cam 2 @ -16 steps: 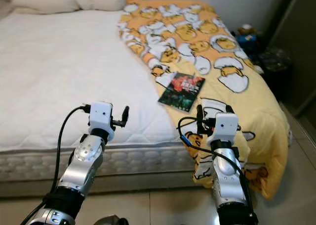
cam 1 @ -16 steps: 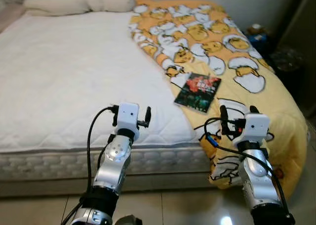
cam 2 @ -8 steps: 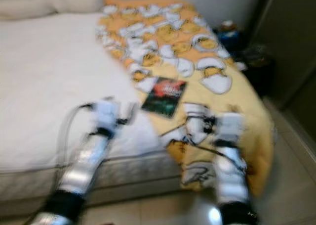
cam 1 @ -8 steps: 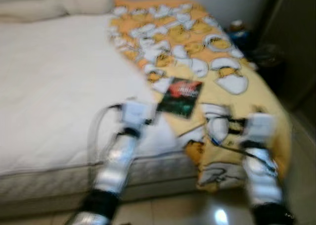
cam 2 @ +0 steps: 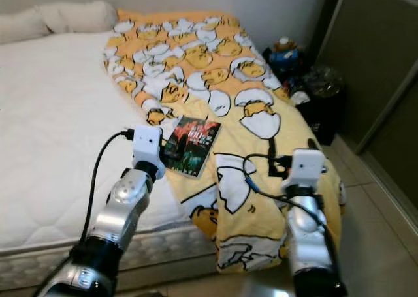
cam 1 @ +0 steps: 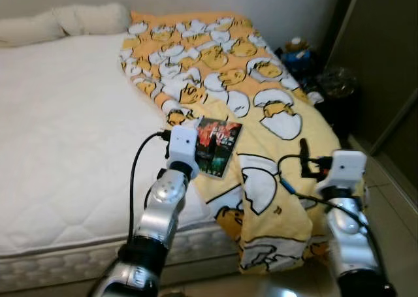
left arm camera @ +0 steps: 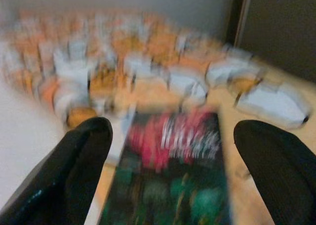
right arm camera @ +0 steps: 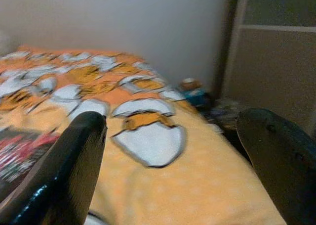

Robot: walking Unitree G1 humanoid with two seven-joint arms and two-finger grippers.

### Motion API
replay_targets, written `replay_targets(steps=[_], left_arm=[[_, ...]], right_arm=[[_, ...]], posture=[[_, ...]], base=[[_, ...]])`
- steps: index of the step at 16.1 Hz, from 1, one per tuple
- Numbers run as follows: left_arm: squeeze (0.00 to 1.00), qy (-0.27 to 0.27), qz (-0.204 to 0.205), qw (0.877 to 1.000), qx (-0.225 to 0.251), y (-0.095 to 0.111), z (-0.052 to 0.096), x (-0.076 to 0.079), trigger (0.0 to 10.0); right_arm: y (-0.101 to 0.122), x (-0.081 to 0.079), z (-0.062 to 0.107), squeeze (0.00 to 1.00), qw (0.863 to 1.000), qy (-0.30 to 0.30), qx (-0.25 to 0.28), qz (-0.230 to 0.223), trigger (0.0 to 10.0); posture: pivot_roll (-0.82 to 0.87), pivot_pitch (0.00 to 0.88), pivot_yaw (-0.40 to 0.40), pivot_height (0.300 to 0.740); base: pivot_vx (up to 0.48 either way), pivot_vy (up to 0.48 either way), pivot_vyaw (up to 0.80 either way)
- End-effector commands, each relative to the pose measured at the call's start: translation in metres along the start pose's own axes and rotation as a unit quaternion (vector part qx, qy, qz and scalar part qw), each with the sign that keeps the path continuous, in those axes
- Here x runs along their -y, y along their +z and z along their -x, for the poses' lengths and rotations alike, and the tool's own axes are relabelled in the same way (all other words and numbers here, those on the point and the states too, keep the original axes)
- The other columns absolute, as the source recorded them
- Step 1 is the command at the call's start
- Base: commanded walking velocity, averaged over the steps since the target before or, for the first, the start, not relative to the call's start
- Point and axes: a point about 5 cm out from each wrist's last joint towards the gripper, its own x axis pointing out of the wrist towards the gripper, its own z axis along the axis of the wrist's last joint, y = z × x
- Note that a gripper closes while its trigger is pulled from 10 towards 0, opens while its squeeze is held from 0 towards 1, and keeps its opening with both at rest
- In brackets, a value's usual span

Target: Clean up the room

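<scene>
One book (cam 1: 217, 146) lies flat on the bed (cam 1: 59, 140), at the border where the yellow egg-pattern blanket (cam 1: 261, 101) meets the bare white mattress. Seen from the head camera, it is just past the centre, toward 12 o'clock. For cleaning the room, it looks like the thing to pick up first.

The left claw (left arm camera: 170, 160) is spread wide, and in the left wrist view the book sits between its two black fingers (left arm camera: 74, 165), very near. The right claw (right arm camera: 170, 156) is also wide open and holds nothing; it hangs over the blanket at about 4 o'clock, well apart from the book.

Several things could go wrong from here, in my judgement:
- The book is thin and lies flat on soft cloth, so the fingers may slide over the cover and not get under an edge.
- If the fingers press down, the mattress will yield and the book may tilt or move away.
- One finger could catch a fold of the blanket together with the book, and lifting would then drag the cloth.
- The left wrist view is blurred, so the exact position of the edges is uncertain and the grip could close off-centre.
- A grip on the cover alone could let the book fall open.

Dark clutter (cam 1: 313, 68) stands on the floor at 2 o'clock, beside the bed.
</scene>
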Motion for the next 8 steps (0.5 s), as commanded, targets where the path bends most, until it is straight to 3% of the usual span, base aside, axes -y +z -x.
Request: replay_targets(steps=[1,3,5,6,7,8], left_arm=[[0.00,0.014,0.007,1.000,-0.023,-0.001,-0.007,-0.011,10.0],[0.00,0.040,0.020,0.999,-0.019,0.008,-0.016,-0.022,10.0],[0.00,0.027,0.014,0.999,0.010,0.015,-0.015,-0.020,10.0],[0.00,0.016,0.039,0.999,0.012,0.014,-0.015,-0.015,10.0],[0.00,0.016,0.044,0.999,0.002,0.010,-0.015,-0.011,10.0],[0.00,0.023,0.059,0.998,-0.016,0.003,-0.015,-0.010,10.0]], right_arm=[[0.005,0.003,0.000,0.00,1.000,0.000,0.011,0.008,10.0],[0.008,0.003,0.002,0.00,1.000,0.006,0.016,0.012,10.0],[0.008,0.004,0.004,0.00,1.000,0.004,0.017,0.014,10.0],[0.008,0.004,0.005,0.00,1.000,0.002,0.017,0.015,10.0],[0.008,0.004,0.005,0.00,1.000,0.001,0.016,0.019,10.0],[0.008,0.003,0.006,0.00,1.000,0.000,0.016,0.022,10.0]], posture=[[-0.10,0.040,0.023,0.740],[-0.12,0.043,0.027,0.740],[-0.12,0.044,0.034,0.740],[-0.12,0.045,0.038,0.740],[-0.13,0.045,0.041,0.740],[-0.12,0.045,0.045,0.740]], base=[[0.000,0.000,0.00],[0.000,0.000,0.00],[0.000,0.000,0.00],[0.000,0.000,0.00],[0.480,0.000,0.00],[0.480,0.000,0.80]])
